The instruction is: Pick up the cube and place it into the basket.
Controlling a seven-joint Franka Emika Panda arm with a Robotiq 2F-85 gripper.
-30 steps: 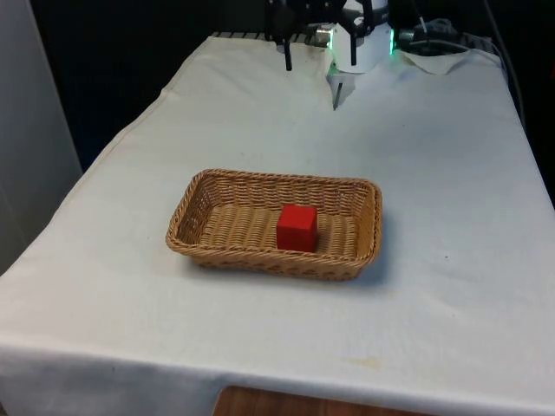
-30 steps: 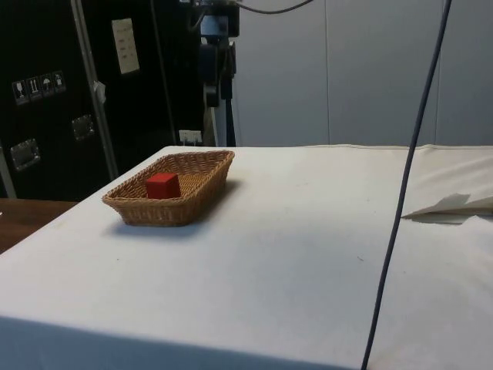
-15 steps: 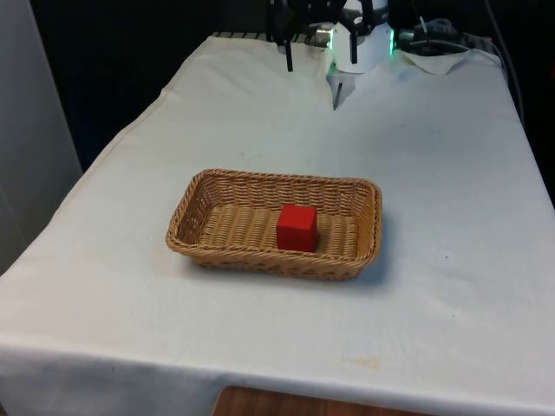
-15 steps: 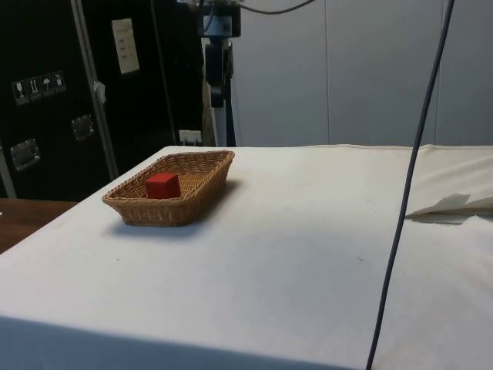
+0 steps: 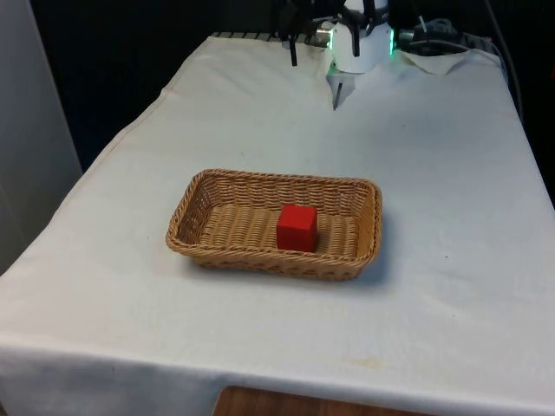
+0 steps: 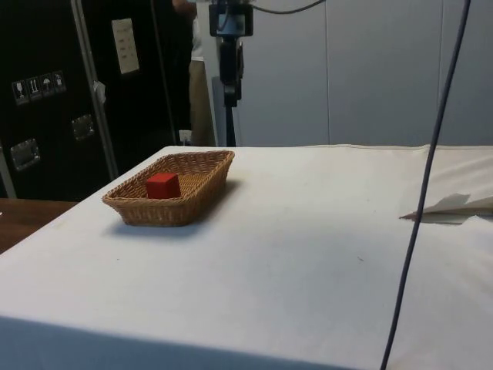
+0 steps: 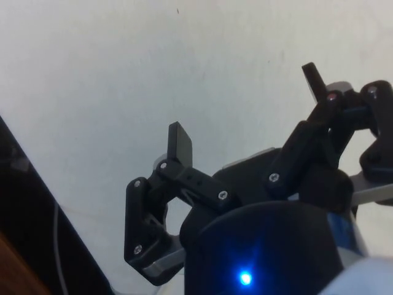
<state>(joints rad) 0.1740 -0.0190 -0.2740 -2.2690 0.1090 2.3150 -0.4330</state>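
My gripper [image 7: 245, 104] is spread wide, the two black fingers [image 7: 180, 142] well apart, and nothing is between them or touching them. Behind the fingers I see bare white cloth [image 7: 110, 74] and a dark edge at one side. In the side view my gripper [image 6: 229, 96] hangs high above the desk [image 6: 308, 254], pointing down, past the far end of the basket [image 6: 171, 202] and well clear of it. In the front view I can make out a dark finger [image 5: 294, 54] at the far end of the desk, toward the front view's left of my white base, far from the basket.

The red cube [image 5: 297, 227] sits inside the wicker basket [image 5: 199, 247], resting flat on its woven floor. In the front view it lies toward the front view's right of the basket's middle, close to the near long wall but I cannot tell whether it touches it. In the side view the cube [image 6: 162, 186] shows above the basket's rim, upright and level.

The basket stands flat on the white cloth near the middle of the desk. A thin dark cable [image 6: 420, 200] hangs down across the side view, nearer the camera than the basket
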